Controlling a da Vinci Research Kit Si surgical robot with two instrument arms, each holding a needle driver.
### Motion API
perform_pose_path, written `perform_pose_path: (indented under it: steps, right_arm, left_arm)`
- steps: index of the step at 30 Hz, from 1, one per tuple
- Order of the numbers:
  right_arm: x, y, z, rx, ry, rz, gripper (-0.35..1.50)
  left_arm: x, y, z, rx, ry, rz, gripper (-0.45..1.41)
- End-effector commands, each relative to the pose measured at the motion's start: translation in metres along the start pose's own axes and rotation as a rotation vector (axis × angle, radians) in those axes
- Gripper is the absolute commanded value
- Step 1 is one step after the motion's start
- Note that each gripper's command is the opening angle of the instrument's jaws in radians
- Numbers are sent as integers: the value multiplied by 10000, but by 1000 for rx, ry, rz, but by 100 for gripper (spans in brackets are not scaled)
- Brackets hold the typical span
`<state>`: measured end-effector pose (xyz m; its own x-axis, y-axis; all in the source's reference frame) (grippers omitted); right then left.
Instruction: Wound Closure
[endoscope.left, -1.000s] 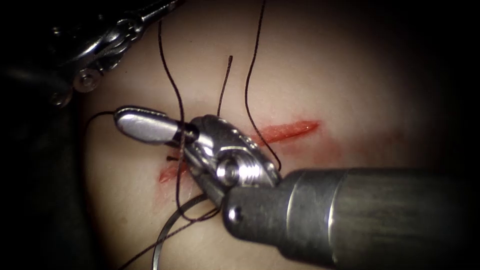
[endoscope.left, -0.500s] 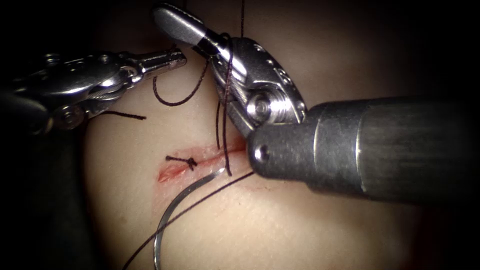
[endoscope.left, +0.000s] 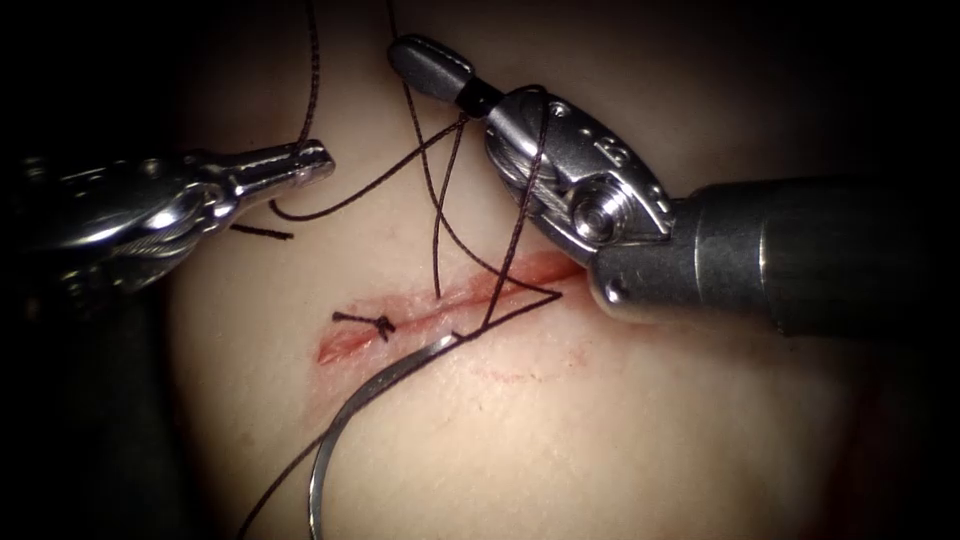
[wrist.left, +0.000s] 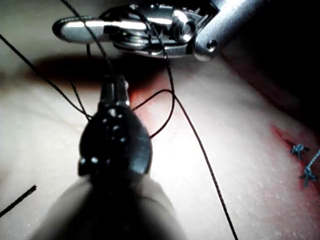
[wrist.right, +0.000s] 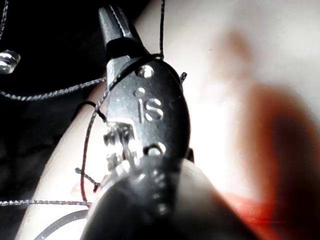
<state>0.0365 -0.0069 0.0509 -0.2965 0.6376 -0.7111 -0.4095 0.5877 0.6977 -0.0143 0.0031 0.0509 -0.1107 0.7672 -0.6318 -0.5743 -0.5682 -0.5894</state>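
Gripping the thread (endoscope.left: 437, 240) with the left pincer (endoscope.left: 320, 160), jaws shut, to the left of the cut (endoscope.left: 470, 295) and above it. Closed too on the right pincer (endoscope.left: 430, 62), with nothing visible between the jaws but with thread wound round them and across the wrist. Lying loose on the tissue (endoscope.left: 600, 430) just below the cut: the needle (endoscope.left: 345, 420), unheld, apparently not in the tissue, thread running from its upper end. Sitting on the cut's left part: a tied knot (endoscope.left: 378, 322).

Likely trouble: losing the wraps off the smooth jaws if slack develops. Snagging or fraying thread in the wrist joint. Dragging the free needle across the tissue if the strand to it goes taut. Sawing into the cut's edge where the thread bends sharply.
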Motion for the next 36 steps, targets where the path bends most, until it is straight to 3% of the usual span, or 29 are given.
perform_pose_path:
  steps: [1,4,9,11,20,26,30,33,36]
  right_arm:
    - [-2,1,8,-14,6,-4,-35]
    - [-11,0,6,49,-50,-21,-35]
    - [-43,-13,4,331,-160,-34,-35]
    - [-57,-21,3,405,-181,-54,-35]
    - [-100,-46,1,660,-256,-138,-35]
    - [-103,-52,0,898,-164,-70,-35]
    - [-97,-59,0,1019,-23,40,-35]
    - [-85,-67,-1,1001,57,191,-35]
    - [-67,-75,0,831,120,371,-35]
  left_arm:
    - [-1,-1,7,2,-1,-2,-45]
    - [3,0,7,1,3,-13,-45]
    - [16,1,17,-84,102,6,-45]
    - [19,4,22,-138,149,6,-45]
    - [33,9,33,-220,276,-20,-45]
    - [27,-5,38,-201,292,-26,-45]
    - [9,-18,47,-184,302,-47,-45]
    - [-7,-27,54,-166,305,-29,-45]
    - [-23,-37,57,-127,268,-10,-45]
